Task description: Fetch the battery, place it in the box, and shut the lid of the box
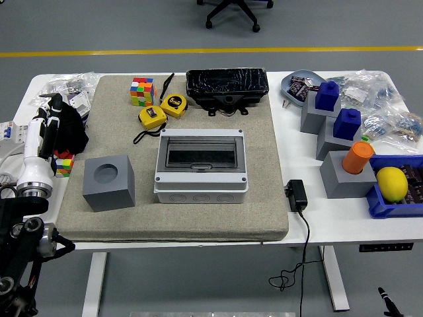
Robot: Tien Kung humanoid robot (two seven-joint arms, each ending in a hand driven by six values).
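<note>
The grey junction box stands mid-mat with its clear lid lying shut; I cannot see inside it. A black film-wrapped block, possibly the battery, lies at the mat's far edge. My left hand is at the table's left edge, well left of the box, gripping a black cloth. Only a small black tip of my right arm shows at the bottom right.
A grey cube with a round hole stands left of the box. Two yellow tape measures and a colour cube lie behind. Grey blocks with blue and orange pieces, a lemon in a blue bin and a black adapter are on the right.
</note>
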